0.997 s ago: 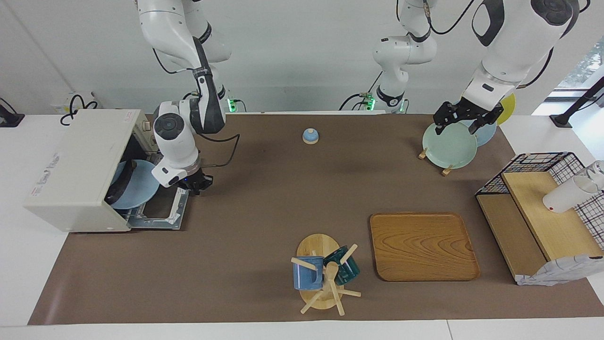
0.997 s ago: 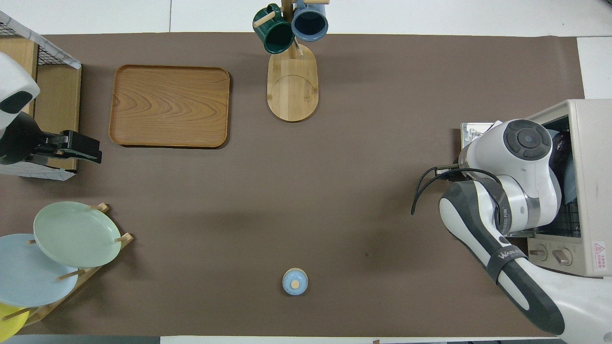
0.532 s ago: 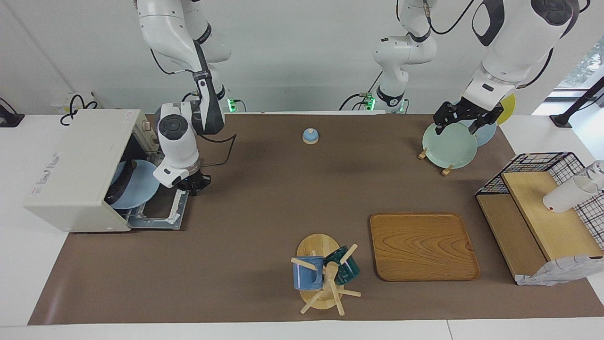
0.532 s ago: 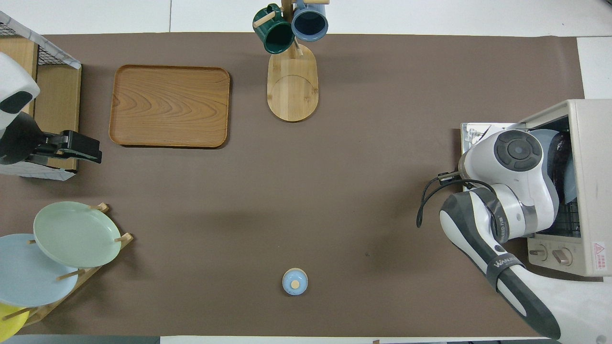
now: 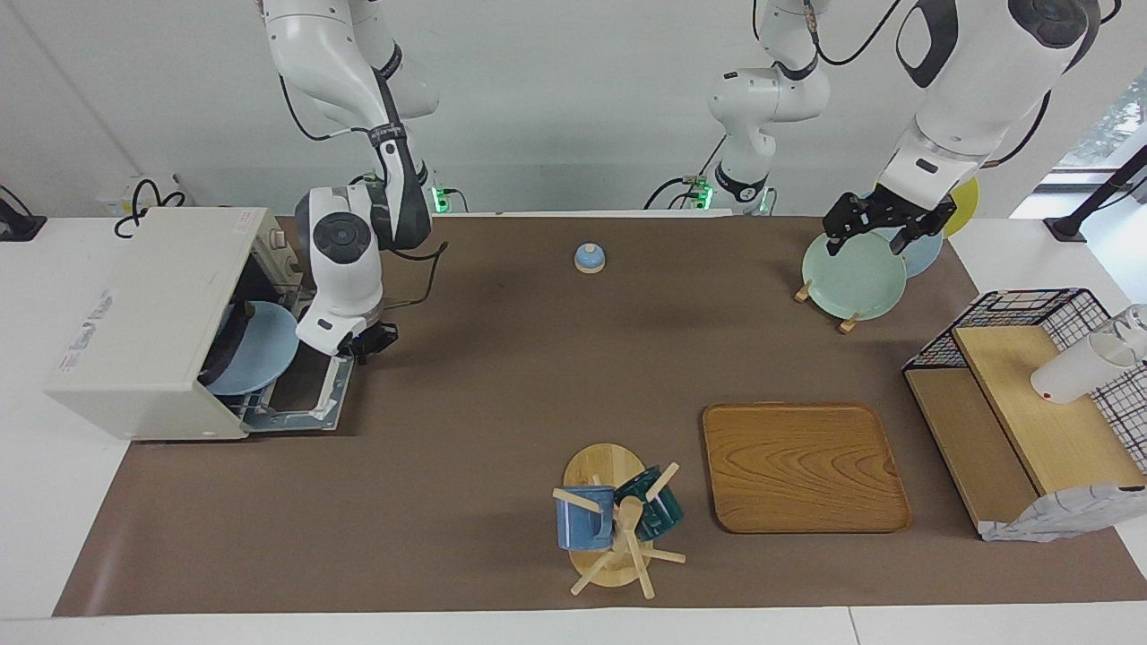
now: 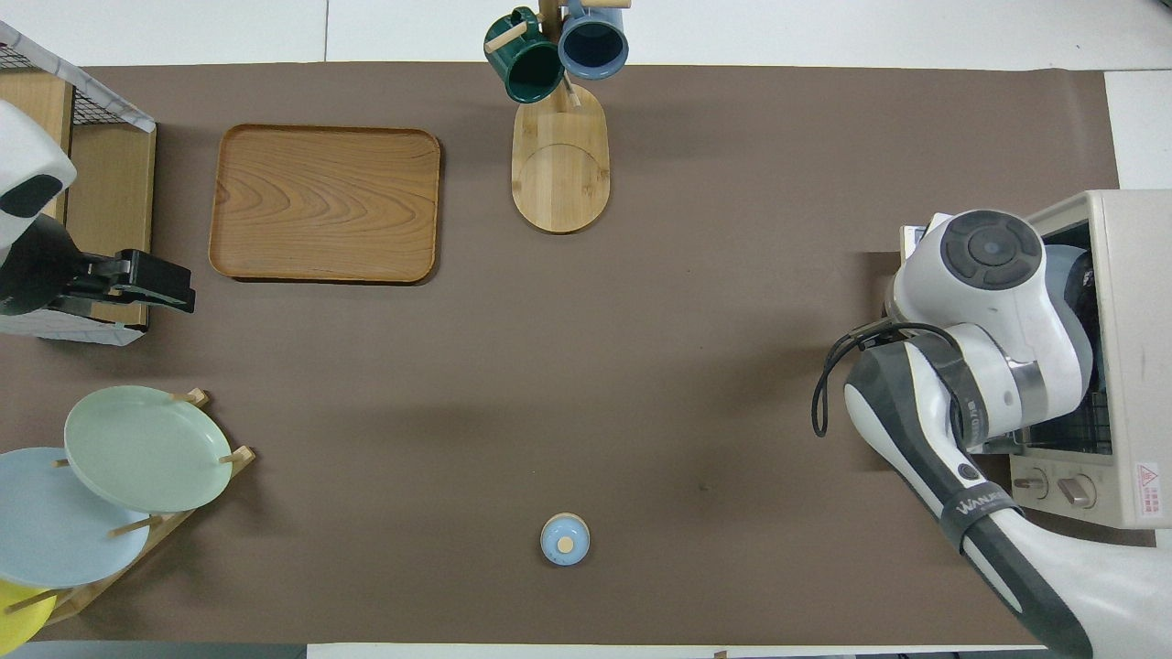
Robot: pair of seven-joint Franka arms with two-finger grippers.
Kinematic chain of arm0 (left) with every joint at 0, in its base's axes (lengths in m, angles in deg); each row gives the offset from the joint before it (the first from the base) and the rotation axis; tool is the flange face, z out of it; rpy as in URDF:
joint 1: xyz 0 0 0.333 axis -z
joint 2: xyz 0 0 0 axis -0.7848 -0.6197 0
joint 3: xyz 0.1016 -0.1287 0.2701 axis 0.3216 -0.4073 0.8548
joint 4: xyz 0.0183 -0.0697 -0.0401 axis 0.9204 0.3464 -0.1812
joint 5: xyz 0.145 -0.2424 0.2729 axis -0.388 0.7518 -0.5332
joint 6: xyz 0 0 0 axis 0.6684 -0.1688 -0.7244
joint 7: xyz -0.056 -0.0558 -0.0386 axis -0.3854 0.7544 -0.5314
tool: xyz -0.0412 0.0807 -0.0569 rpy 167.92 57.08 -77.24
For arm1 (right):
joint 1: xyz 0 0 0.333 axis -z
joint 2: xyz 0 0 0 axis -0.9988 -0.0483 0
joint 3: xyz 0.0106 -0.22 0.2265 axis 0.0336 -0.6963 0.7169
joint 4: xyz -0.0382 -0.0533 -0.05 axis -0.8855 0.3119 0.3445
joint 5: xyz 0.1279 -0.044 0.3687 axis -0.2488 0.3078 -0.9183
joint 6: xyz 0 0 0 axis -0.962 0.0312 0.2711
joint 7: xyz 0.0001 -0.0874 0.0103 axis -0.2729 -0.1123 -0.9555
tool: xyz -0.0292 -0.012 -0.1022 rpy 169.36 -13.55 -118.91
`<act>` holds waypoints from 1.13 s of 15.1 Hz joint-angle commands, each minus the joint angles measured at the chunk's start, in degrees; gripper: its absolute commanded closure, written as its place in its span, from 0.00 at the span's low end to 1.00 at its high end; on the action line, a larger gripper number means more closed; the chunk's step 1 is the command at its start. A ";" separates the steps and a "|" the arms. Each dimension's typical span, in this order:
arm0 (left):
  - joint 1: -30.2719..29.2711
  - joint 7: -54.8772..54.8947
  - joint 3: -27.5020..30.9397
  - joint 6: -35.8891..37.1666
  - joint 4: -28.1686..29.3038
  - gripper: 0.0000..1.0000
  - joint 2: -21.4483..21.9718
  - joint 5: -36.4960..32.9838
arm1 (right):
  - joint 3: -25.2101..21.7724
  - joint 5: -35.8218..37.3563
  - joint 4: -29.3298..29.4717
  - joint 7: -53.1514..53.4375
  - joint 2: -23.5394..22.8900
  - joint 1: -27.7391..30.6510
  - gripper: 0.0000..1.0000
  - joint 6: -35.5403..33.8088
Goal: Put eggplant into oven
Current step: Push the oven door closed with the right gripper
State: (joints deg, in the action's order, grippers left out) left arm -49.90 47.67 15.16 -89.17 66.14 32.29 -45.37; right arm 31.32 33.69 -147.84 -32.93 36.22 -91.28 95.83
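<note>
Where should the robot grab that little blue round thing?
Probably the small tan knob on top of the little blue dome, coming straight down from above. It stands upright by itself, and its rounded sides look hard to pinch.

Glossy eggplant, matt cream oven, wooden tray

Even, bright overhead light; soft shadows pool under the arms on the brown mat. Daylight glares at two o'clock. Both views sharp.
</note>
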 commanded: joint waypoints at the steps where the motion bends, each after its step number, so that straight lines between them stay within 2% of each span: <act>1: -0.48 -0.39 -0.17 -0.81 0.99 0.00 0.99 0.51 | -0.57 0.88 6.13 -7.49 2.44 3.42 1.00 -6.11; 4: -0.48 -0.39 -0.17 -0.81 0.99 0.00 0.99 0.51 | -0.92 0.79 8.61 -10.31 3.49 4.39 1.00 -10.69; 8: -0.48 -0.39 -0.17 -0.81 0.99 0.00 0.99 0.51 | -0.92 0.62 8.79 -14.45 5.34 8.25 1.00 -12.55; 13: -0.48 -0.39 -0.08 -0.81 0.99 0.00 0.99 0.51 | -1.01 -3.06 10.62 -14.63 8.59 9.14 1.00 -19.48; 17: -0.48 -0.39 -0.08 -0.81 0.99 0.00 0.99 0.51 | -0.75 -7.28 18.97 -14.54 8.77 8.70 0.91 -27.92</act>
State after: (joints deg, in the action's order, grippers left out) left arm -49.90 47.67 15.16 -89.17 66.14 32.29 -45.37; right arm 30.01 29.53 -133.19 -46.30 45.13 -83.09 71.82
